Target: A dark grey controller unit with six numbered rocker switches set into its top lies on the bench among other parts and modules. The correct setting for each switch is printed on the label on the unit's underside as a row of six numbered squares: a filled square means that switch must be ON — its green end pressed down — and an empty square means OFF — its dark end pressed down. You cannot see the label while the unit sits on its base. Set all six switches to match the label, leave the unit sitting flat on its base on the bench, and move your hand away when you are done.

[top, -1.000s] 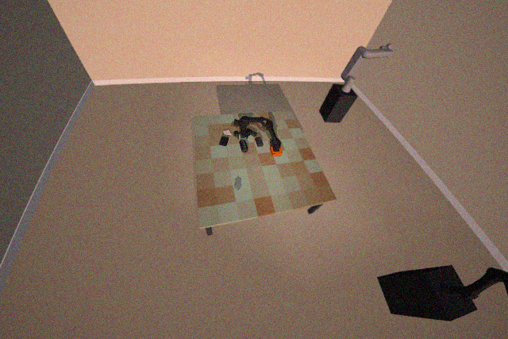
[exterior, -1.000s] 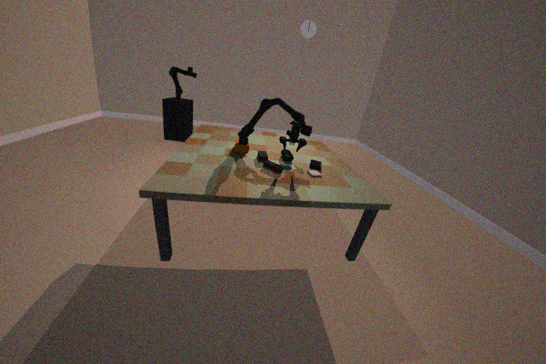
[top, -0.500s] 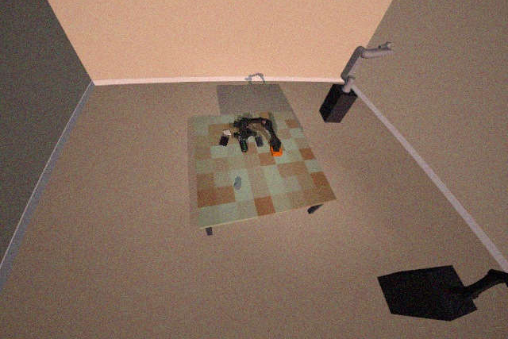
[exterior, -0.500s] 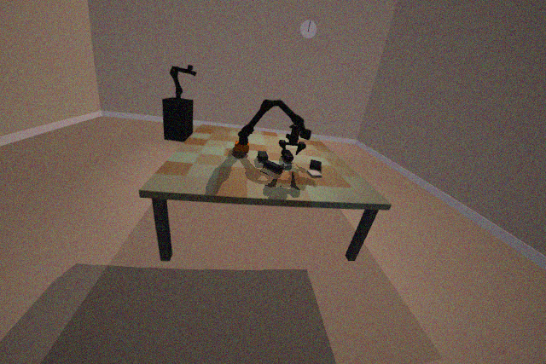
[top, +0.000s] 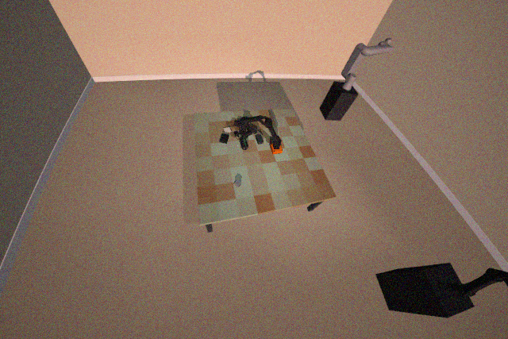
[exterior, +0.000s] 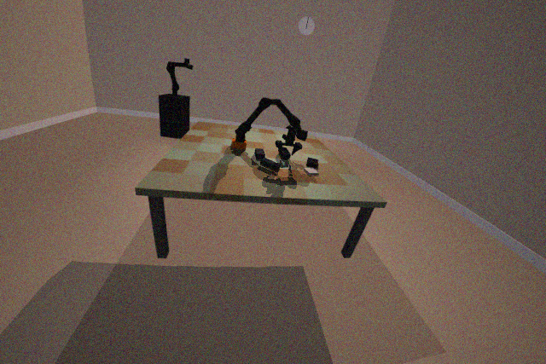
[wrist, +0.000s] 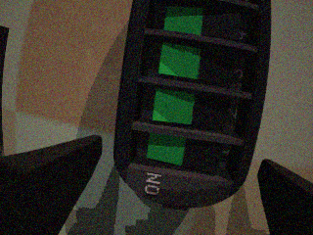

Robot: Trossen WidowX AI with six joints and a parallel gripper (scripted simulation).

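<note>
Wrist view: gripper (top: 244,133) (exterior: 288,151) (wrist: 183,159) open, unit (top: 241,143) (exterior: 284,154) (wrist: 196,188) ungripped; switches (wrist: 173,106) face up, label hidden. Progress: apparently early. Remaining: read label, confirm or set switches, seat unit, withdraw

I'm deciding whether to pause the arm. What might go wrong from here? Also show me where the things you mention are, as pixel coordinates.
The open tool (exterior: 288,149) (wrist: 183,159) straddles the unit (wrist: 183,108); a slightly off-centre descent might land a fingertip on its edge. Closing on its sides could brush a rocker (wrist: 166,149). Other parts, like the dark block (exterior: 312,162), sit nearby and might get knocked.
</note>
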